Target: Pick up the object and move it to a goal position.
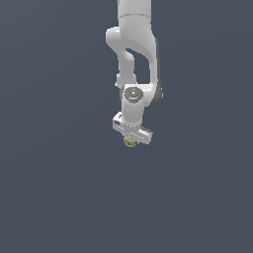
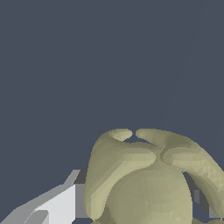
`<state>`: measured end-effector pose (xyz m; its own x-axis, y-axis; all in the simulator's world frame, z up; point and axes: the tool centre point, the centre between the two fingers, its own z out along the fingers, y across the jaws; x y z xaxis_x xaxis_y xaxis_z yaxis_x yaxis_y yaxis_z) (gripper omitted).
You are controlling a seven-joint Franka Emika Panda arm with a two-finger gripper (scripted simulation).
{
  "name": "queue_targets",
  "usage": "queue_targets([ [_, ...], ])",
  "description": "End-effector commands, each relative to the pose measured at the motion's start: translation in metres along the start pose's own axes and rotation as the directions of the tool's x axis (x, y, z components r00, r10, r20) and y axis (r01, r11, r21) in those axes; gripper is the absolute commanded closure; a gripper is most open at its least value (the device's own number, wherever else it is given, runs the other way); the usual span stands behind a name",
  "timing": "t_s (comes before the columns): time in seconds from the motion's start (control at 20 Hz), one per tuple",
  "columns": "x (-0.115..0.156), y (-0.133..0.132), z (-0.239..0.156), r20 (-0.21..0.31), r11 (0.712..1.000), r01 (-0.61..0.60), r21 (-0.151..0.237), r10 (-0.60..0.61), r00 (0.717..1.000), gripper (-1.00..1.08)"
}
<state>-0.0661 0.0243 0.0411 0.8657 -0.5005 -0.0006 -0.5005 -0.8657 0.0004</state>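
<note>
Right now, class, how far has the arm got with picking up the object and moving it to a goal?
Done: the gripper has reached the object, which shows right under it. In hand: the wrist view shows the object between grey fingers; a firm grasp cannot be confirmed. Left: carrying it to the goal, which neither view marks.

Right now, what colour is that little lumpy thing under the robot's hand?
Olive-yellow, plain with no pattern. The object shows best in the wrist view, sitting at the white gripper.

White robot arm: upper links cut by exterior view's top edge. White gripper: fingertips hidden behind hand body; grip state indeterminable. Lumpy olive-yellow knobbly object: too small in exterior view for detail; in wrist view, base cropped by frame edge, grey finger partly hidden.
</note>
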Motion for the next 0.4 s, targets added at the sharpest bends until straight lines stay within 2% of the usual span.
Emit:
queue_targets([
  [0.0,-0.0068,0.0042,-0.0002,0.000,1.000,0.000,0.000,0.000,1.000,1.08],
  [0.35,-0.0141,0.0087,-0.0002,0.000,1.000,0.000,0.000,0.000,1.000,1.08],
])
